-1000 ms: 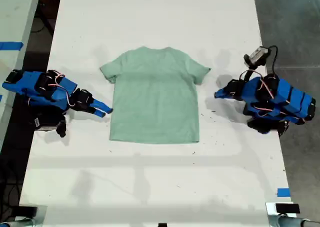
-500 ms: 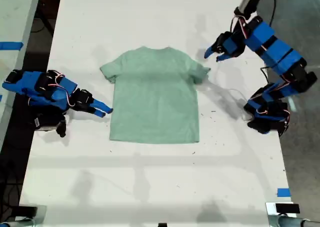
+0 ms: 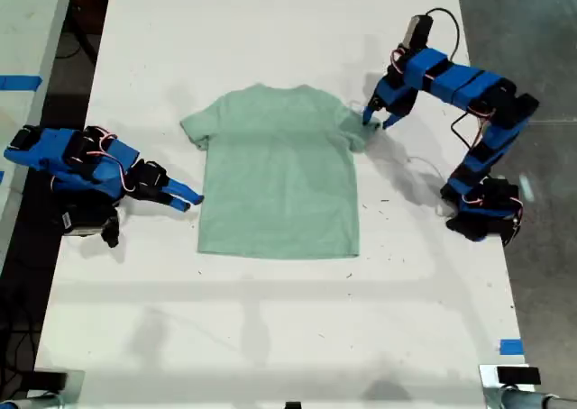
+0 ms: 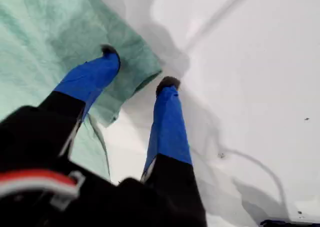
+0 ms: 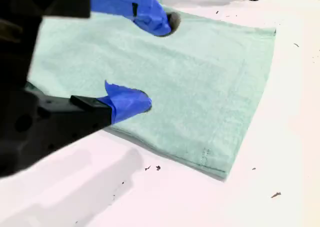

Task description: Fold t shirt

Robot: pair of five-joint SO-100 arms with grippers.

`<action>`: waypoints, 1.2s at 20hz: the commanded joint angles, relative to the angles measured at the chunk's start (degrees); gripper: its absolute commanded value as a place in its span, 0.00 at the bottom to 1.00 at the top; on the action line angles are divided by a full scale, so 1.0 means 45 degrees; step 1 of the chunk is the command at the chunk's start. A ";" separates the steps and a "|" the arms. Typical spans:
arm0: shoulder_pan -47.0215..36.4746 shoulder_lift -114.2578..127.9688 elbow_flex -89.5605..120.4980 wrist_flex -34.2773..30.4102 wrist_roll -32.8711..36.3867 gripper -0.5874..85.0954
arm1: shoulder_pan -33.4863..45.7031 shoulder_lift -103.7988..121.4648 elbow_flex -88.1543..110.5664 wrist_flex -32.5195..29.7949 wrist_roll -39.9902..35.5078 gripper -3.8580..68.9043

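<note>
White tabletop (image 3: 270, 31) carries the t shirt (image 3: 279, 170), spread flat at its middle with the neck toward the far edge in the exterior view. At that view's right, my first gripper (image 3: 377, 118) is parted and empty, one fingertip (image 4: 109, 51) over the sleeve and the other just off its hem. At the exterior view's left, my second gripper (image 3: 191, 196) lies low beside the shirt's side edge, jaws apart, gripping nothing.
</note>
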 commanded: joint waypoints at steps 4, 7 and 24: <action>-0.0059 0.0059 0.0020 0.0000 0.0059 0.25 | -0.0195 0.0117 0.1680 -0.1699 -0.0039 0.26; -0.0059 0.0059 0.0020 0.0000 0.0059 0.25 | -0.0098 0.0078 0.1836 -0.1816 -0.0098 0.22; -0.0059 0.0059 0.0020 0.0000 0.0059 0.25 | -0.5098 0.0820 -0.7187 0.0215 0.0039 0.06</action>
